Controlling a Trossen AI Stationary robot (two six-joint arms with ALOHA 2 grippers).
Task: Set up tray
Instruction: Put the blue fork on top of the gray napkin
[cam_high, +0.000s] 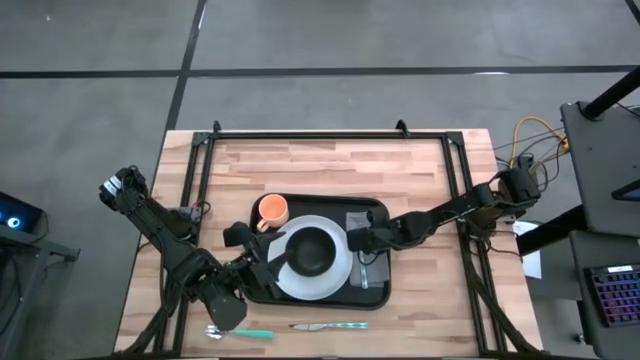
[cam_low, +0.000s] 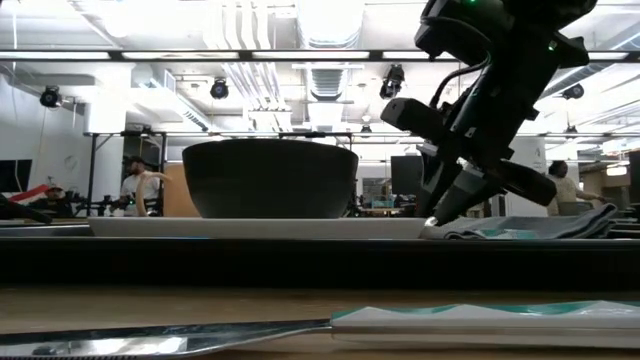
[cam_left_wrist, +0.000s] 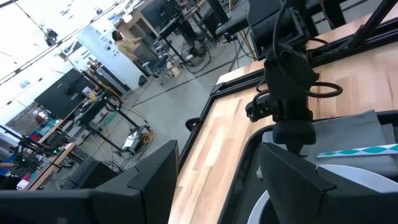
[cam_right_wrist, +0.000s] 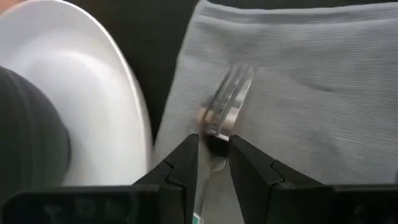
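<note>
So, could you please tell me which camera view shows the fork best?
The right wrist view: the fork fills the centre, tines lying on the grey napkin, its neck between the right gripper fingers. The high view shows only its teal handle beside the white plate. The low and left wrist views show only that teal handle.

Even, diffuse overhead light fills the high view, with only soft shadows on the wooden table (cam_high: 330, 165). In the low view, bright ceiling strip lights (cam_low: 330, 55) glare and the bowl (cam_low: 270, 178) turns into a dark silhouette; the knife (cam_low: 300, 330) up close is blurred. The fork (cam_right_wrist: 227, 106) looks soft, with a slight sheen
</note>
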